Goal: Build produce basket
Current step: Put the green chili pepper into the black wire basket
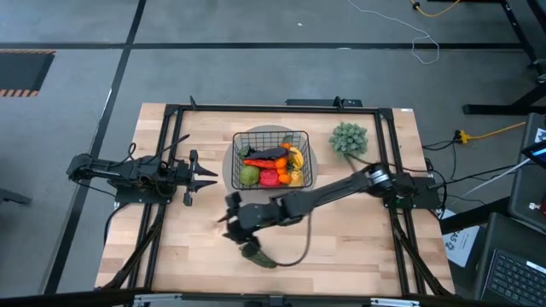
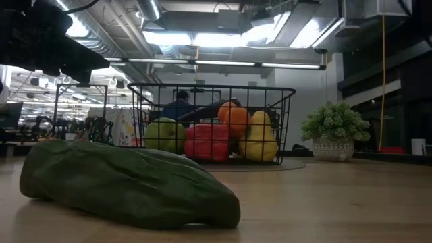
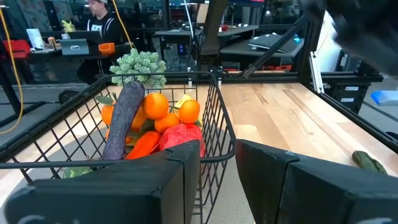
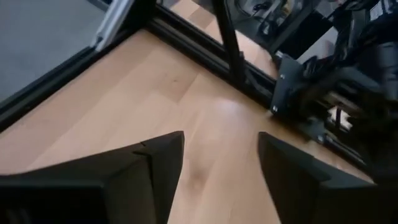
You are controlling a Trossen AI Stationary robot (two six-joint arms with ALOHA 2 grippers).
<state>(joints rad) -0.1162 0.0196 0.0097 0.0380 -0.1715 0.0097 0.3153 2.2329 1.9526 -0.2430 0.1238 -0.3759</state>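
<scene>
Pale wood table [image 1: 358, 247], grey floor beyond; basket [image 1: 270, 159] centre, cucumber [image 1: 258, 254] lower centre. Right gripper [image 4: 221, 162] wide, left gripper [image 3: 217, 171] narrow, both empty.

So the table [image 1: 358, 239] is a light wood butcher-block top with a black frame around it. Dead center, a bit toward 12 o'clock, there's a grey round disc [image 1: 232, 162] with the black wire basket [image 1: 270, 159] sitting on it. A pale-green bushy plant [image 1: 348, 139] stands at about 2 o'clock. A green cucumber [image 1: 256, 254] lies bare on the wood near 6 o'clock.
</scene>
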